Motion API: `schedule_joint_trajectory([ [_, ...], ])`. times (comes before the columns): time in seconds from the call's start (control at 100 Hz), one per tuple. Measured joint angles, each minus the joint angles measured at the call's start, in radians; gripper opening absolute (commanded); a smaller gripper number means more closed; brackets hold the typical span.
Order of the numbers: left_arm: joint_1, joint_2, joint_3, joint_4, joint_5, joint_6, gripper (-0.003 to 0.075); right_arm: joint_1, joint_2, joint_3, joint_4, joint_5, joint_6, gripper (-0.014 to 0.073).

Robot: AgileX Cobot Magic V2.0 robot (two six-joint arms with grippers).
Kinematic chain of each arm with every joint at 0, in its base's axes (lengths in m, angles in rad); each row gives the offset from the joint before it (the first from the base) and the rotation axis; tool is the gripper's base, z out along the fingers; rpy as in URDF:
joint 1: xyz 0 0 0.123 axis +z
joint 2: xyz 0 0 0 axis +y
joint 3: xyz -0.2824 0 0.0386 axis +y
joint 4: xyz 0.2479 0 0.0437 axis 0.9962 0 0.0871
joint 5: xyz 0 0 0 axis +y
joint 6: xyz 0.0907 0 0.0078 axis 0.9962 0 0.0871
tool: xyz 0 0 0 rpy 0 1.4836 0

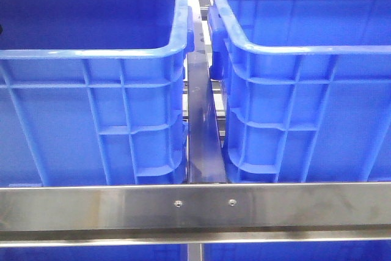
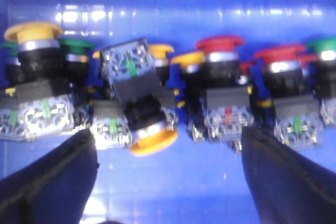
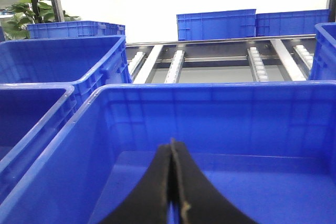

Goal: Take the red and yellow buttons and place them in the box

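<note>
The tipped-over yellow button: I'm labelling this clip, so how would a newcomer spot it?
Look in the blue bin, at the row of push buttons along its wall. The tipped-over yellow button lies nearer the left gripper's open fingers, the only cap facing them.

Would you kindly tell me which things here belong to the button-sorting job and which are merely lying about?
For the job:
- yellow buttons
- red buttons
- blue box
- left pincer, open
- right pincer, shut

Lying about:
- green buttons
- steel rail
- potted plant
</note>
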Motion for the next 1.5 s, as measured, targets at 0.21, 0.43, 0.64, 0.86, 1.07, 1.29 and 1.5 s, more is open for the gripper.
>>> schedule_joint_trajectory([
  [0.21,0.000,0.045,-0.014,0.000,-0.039,-0.013,0.0514,0.000,0.000,0.000,0.000,0.000,0.000,-0.0067],
  [0.43,0.000,0.073,-0.014,0.008,-0.086,-0.034,0.0514,0.000,0.000,0.000,0.000,0.000,0.000,-0.0067],
  [0.64,0.007,0.077,-0.015,0.016,-0.117,-0.054,0.0514,0.000,0.000,0.000,0.000,0.000,0.000,-0.0067],
  [0.86,0.028,0.077,-0.015,0.022,-0.121,-0.060,0.0514,0.000,0.000,0.000,0.000,0.000,0.000,-0.0067],
  [1.07,0.028,0.077,-0.015,0.024,-0.136,-0.062,0.0514,0.000,0.000,0.000,0.000,0.000,0.000,-0.0067],
  [1.29,0.028,0.114,-0.015,0.026,-0.148,-0.062,0.0514,0.000,0.000,0.000,0.000,0.000,0.000,-0.0067],
  [1.5,0.028,0.158,-0.015,0.026,-0.162,-0.063,0.0514,0.000,0.000,0.000,0.000,0.000,0.000,-0.0067],
])
